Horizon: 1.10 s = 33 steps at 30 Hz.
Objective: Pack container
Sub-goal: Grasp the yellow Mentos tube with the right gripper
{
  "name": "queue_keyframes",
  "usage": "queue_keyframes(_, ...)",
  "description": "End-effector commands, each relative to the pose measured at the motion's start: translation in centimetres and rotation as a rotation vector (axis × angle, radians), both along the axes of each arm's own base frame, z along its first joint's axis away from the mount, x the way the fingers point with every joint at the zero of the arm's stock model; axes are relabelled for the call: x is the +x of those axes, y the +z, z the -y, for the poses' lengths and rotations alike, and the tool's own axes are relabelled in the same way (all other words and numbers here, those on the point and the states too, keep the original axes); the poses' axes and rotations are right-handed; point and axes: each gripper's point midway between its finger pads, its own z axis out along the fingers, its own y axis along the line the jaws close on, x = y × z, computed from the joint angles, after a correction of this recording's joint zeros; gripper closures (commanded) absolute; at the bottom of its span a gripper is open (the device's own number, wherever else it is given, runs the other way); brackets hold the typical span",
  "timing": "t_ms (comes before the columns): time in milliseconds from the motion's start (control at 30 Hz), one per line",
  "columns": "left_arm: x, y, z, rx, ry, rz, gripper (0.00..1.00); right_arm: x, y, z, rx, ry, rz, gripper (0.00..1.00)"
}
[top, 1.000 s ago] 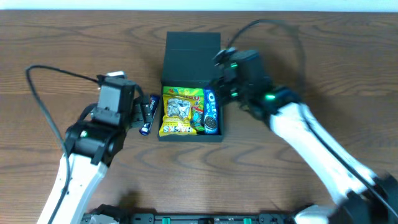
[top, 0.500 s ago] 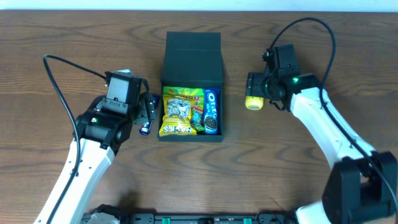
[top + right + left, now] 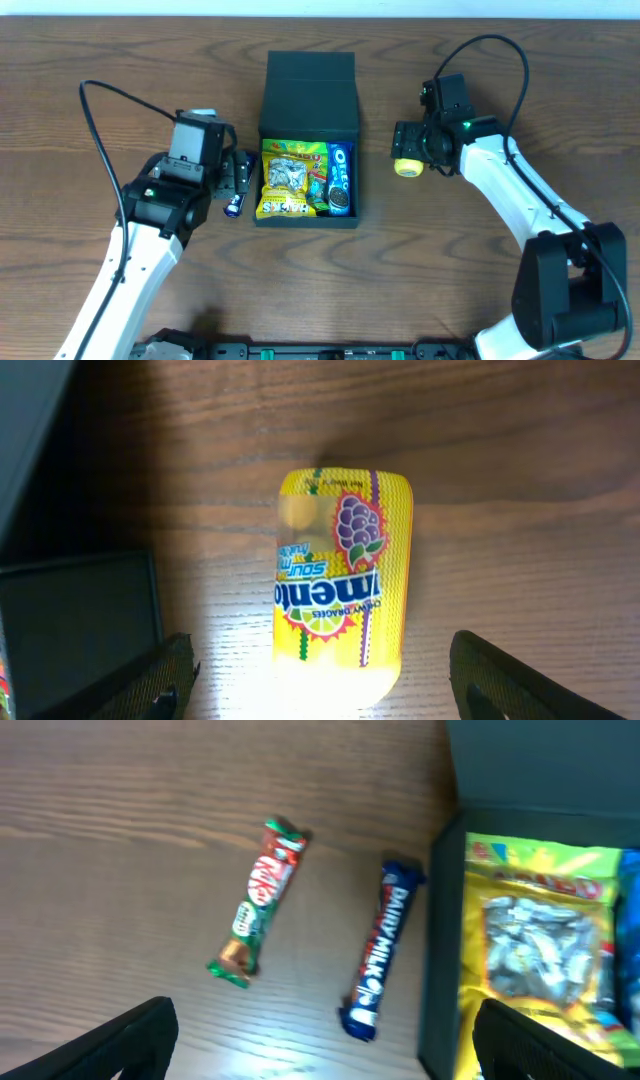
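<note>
The dark teal container (image 3: 308, 222) sits mid-table with its lid (image 3: 310, 92) folded back. A yellow snack packet (image 3: 285, 178) and an Oreo pack (image 3: 340, 180) lie inside. My left gripper (image 3: 236, 178) is open above the wood left of the container; in its wrist view the left gripper (image 3: 325, 1060) frames a KitKat bar (image 3: 258, 902) and a Dairy Milk bar (image 3: 382, 950) beside the container wall (image 3: 440, 950). To the right of the container, my right gripper (image 3: 408, 150) hangs open over a yellow Mentos tub (image 3: 407, 166). In the right wrist view the Mentos tub (image 3: 343, 575) lies on the table between the right gripper's (image 3: 330, 695) spread fingers, untouched.
Bare wooden tabletop surrounds the container. The Dairy Milk bar (image 3: 234, 206) shows under the left wrist in the overhead view; the KitKat is hidden there. The container's dark side (image 3: 75, 620) lies close to the left of the Mentos tub.
The right arm swung from the container's right edge out to the right and its jaws opened; the Mentos tub now lies uncovered on the table. The left arm shifted only slightly.
</note>
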Motion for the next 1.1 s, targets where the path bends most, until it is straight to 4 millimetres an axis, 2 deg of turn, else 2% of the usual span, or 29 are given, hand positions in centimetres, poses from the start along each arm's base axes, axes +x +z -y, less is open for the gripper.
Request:
queue_keyframes(0,0.3,-0.4,-2.2,0.059,-0.022,-0.016,0.05,-0.3,-0.5,0.3,-0.003,-0.018,-0.021,0.18)
queue_keyframes(167,0.8,-2.1,-4.8,0.052,-0.079,-0.081,0.00,-0.7,-0.6,0.4,-0.006,-0.018,-0.035,0.18)
queue_keyframes(200,1.1,-2.8,-5.0,0.033,-0.101,-0.095,0.06,-0.7,-0.6,0.4,-0.006,-0.018,-0.035,0.18)
queue_keyframes(233,1.3,-3.4,-5.2,0.025,-0.111,-0.109,0.07,-0.7,-0.6,0.4,-0.006,-0.018,-0.035,0.18)
queue_keyframes(467,2.4,-9.1,-5.6,0.060,-0.197,-0.263,0.11,-0.7,-0.6,0.4,-0.006,-0.018,-0.037,0.17)
queue_keyframes(633,3.9,-12.1,-6.7,0.060,-0.184,-0.291,0.11,-0.9,-0.7,0.5,-0.012,-0.010,-0.046,0.17)
queue_keyframes(867,4.5,-14.3,-6.8,0.068,-0.222,-0.322,0.08,-1.0,-0.8,0.5,-0.022,0.008,-0.049,0.19)
queue_keyframes(1067,4.4,-14.5,-6.7,0.065,-0.222,-0.328,0.07,0.4,-1.8,0.8,-0.041,-0.015,-0.019,0.20)
